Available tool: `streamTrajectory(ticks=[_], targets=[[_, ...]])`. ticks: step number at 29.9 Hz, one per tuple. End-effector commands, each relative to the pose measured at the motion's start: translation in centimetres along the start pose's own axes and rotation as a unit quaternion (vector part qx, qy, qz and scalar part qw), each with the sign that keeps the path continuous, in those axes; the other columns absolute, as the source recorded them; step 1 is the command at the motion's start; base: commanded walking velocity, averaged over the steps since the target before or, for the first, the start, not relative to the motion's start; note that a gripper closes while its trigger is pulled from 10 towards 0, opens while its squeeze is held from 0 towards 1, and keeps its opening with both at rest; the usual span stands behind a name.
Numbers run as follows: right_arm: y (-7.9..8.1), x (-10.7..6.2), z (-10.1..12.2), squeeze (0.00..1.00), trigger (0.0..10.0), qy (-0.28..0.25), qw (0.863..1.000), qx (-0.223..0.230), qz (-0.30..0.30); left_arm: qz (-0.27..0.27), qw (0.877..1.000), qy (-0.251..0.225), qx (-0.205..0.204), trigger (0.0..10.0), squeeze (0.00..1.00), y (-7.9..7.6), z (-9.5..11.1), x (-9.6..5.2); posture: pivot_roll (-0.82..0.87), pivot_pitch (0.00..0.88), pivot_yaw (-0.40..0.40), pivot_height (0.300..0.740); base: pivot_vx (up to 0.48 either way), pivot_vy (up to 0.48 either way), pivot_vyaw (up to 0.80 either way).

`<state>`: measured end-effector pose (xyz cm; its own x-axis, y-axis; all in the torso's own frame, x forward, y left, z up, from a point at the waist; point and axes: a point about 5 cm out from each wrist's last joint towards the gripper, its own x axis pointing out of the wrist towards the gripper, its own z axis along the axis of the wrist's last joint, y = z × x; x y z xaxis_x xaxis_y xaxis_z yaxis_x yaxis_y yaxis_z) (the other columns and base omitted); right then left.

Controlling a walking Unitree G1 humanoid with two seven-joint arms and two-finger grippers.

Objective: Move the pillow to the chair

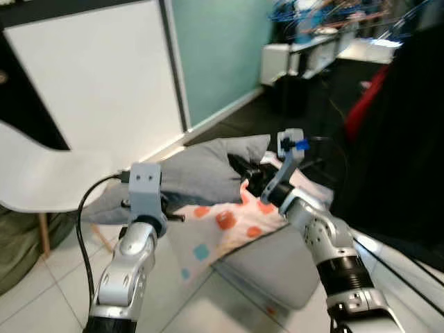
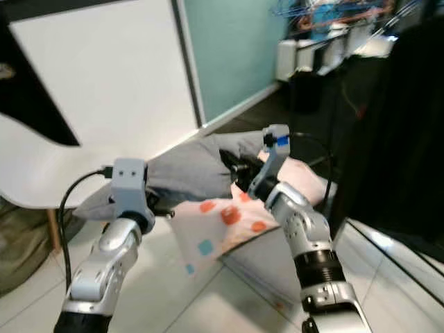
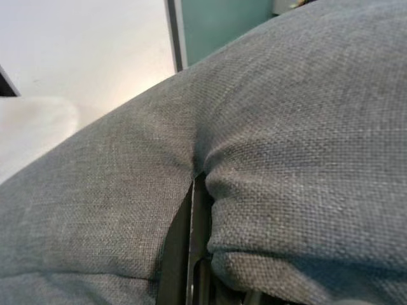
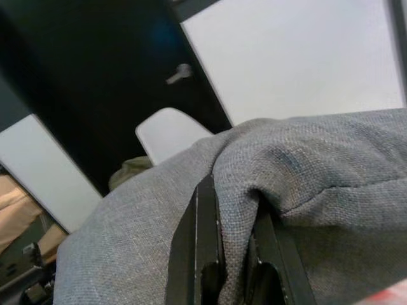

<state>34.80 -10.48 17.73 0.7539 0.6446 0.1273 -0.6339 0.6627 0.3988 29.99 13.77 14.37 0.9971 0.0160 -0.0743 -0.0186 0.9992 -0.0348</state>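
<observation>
Left eye view shows the grey pillow (image 1: 201,173) held up in the air between the two arms, above the tiled floor (image 1: 41,298) and close to the white chair (image 1: 41,173). The left tool (image 3: 191,254) is closed on a fold of the fabric at one edge, and the right tool (image 4: 229,254) pinches a fold at the opposite edge. The pillow looks soft and light, so it probably sags between the grips; taking thick folds near the edges seems safest against slipping.
</observation>
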Motion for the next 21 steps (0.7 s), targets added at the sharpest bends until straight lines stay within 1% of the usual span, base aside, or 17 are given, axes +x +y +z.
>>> streamTrajectory(ticks=[1, 11, 18, 21], targets=[[0.74, 0.3, -0.28, 0.0, 10.0, 0.007, 1.0, -0.008, 0.022, 0.002, 0.999, -0.032, -0.003, 10.0, 0.0, -0.06, 1.59, 0.11, -0.16, 0.0, 0.013, 0.74, 0.0, 0.0, 0.79], [0.89, 0.45, -0.27, 0.0, 10.0, 0.007, 1.0, -0.005, 0.029, 0.004, 0.999, -0.032, -0.002, 10.0, 0.0, -0.22, 1.59, 0.19, -0.18, 0.0, 0.004, 0.74, 0.0, 0.0, 0.79], [1.05, 0.39, -0.38, 0.0, 10.0, 0.008, 0.999, -0.004, 0.031, 0.01, 0.999, -0.036, 0.002, 10.0, 0.0, 0.11, 1.64, 0.16, -0.18, 0.0, 0.008, 0.74, 0.0, 0.0, 0.79], [1.13, 0.3, -0.54, 0.0, 10.0, 0.007, 1.0, -0.001, 0.03, 0.01, 0.999, -0.037, -0.001, 10.0, 0.0, 0.5, 1.7, 0.18, -0.19, 0.0, 0.018, 0.74, 0.0, 0.0, 0.79]])
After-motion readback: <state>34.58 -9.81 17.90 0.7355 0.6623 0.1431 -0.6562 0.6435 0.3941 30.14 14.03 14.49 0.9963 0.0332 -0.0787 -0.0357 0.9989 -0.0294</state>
